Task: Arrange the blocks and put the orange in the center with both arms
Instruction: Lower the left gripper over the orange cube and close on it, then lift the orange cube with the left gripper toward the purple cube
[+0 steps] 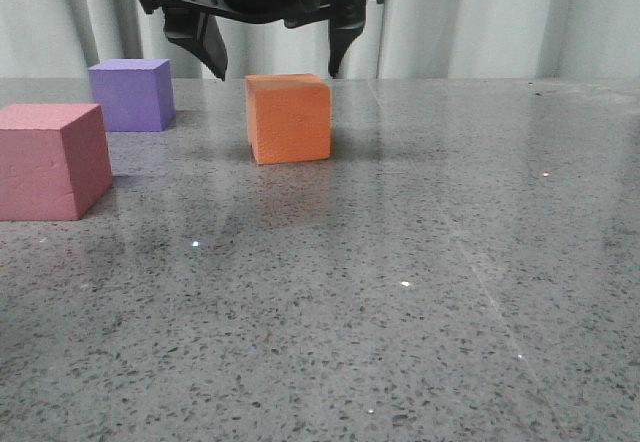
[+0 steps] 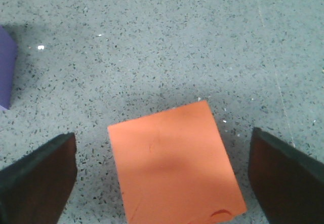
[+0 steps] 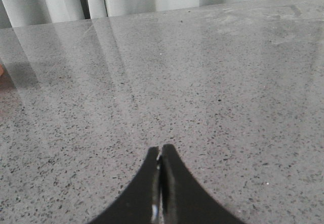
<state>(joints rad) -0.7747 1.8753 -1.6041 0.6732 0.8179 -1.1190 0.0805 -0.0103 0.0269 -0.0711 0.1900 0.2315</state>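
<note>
Orange cube [image 1: 289,118]: seen in the front view standing flat on the counter [image 1: 420,292], behind mid-depth and a little left of centre; no hand touches it.
Left hand [image 1: 274,62]: shown in the front view hanging above and behind the orange cube, fingers spread wide apart, tips clear of the cube's top.
Left wrist view: the orange cube's top face [image 2: 174,165] is seen from above, lying between the two dark fingers [image 2: 38,178], with bare counter showing on either side; the cube is turned slightly askew to the fingers. This gap cannot be judged from the front view.
Purple cube [image 1: 131,94]: set at about 10 o'clock from the orange cube, well apart from it; only one edge [image 2: 7,67] is caught in the left wrist view.
Pink-red cube [image 1: 52,160]: nearest the camera at the left edge of the front view, partly cut off; it is near the purple cube, at 8 o'clock from the orange one, and is shown by no wrist view.
Right hand [image 3: 160,183]: recorded only by its own wrist view, fingers pressed together on nothing, over bare counter.
Backdrop: pale curtain [image 1: 480,17] behind the counter's far edge, also seen in the right wrist view.
Obstructions: nothing stands between the left hand's fingers and the orange cube.
</note>
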